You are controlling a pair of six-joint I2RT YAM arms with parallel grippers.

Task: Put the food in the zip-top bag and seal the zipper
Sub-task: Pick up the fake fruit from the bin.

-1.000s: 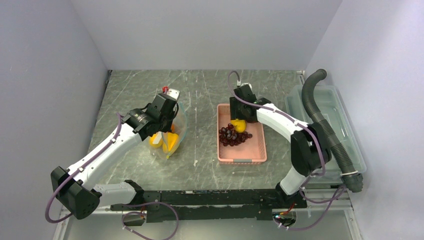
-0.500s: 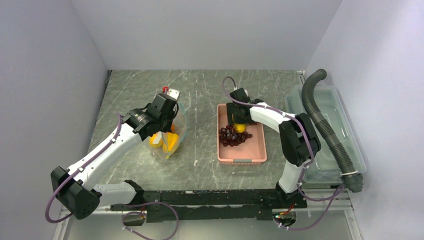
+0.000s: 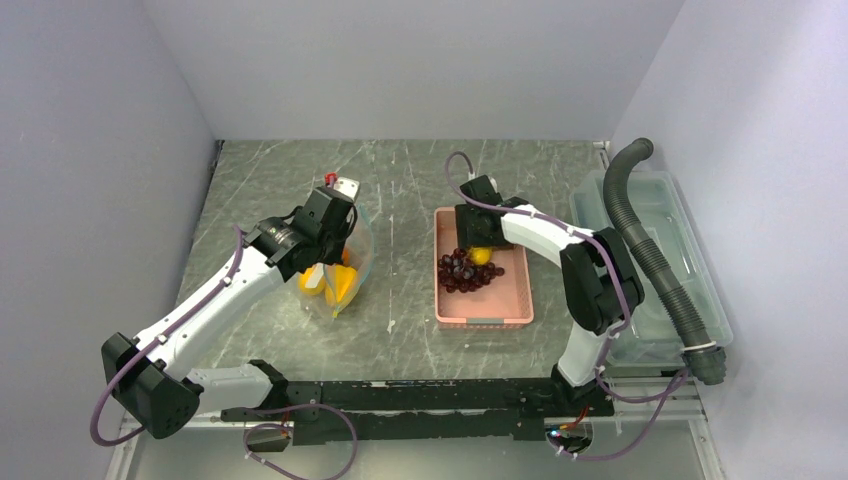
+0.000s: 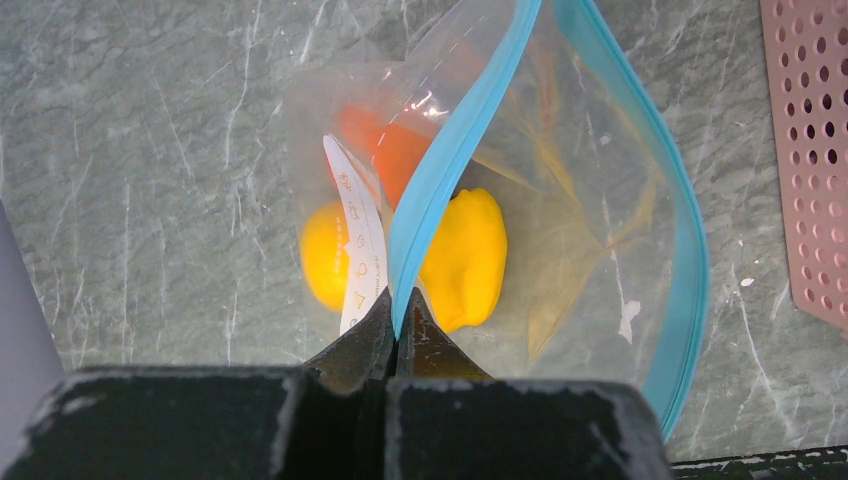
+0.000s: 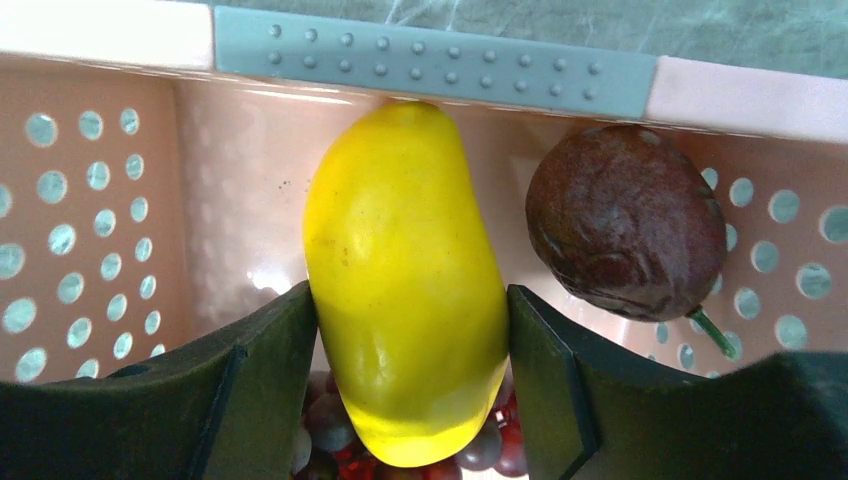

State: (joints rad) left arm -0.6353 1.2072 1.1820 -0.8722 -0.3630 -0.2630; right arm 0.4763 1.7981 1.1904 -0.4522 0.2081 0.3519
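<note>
The clear zip-top bag [image 3: 350, 268] stands open at centre left. My left gripper [image 4: 400, 302] is shut on its teal-blue zipper [image 4: 450, 160] and holds the mouth up. Two yellow pieces [image 4: 465, 255] and the orange fruit [image 4: 395, 150] lie inside the bag. My right gripper [image 5: 410, 300] is down in the pink basket [image 3: 485, 320]. Its jaws press both sides of a yellow fruit [image 5: 405, 270] at the basket's far wall [image 5: 430, 62]. Dark grapes [image 3: 465, 272] lie just under and in front of that fruit. The right gripper [image 3: 478, 248] also shows in the top view.
A brown round fruit [image 5: 625, 220] lies right of the yellow one in the basket. A rigid clear bin [image 3: 690, 270] and a grey ribbed hose [image 3: 650, 250] stand at the right edge. The pink basket's edge [image 4: 810, 150] is just right of the bag.
My right gripper has dropped into the basket's far end, its jaws now around the yellow fruit. The left arm and the bag have not moved.
</note>
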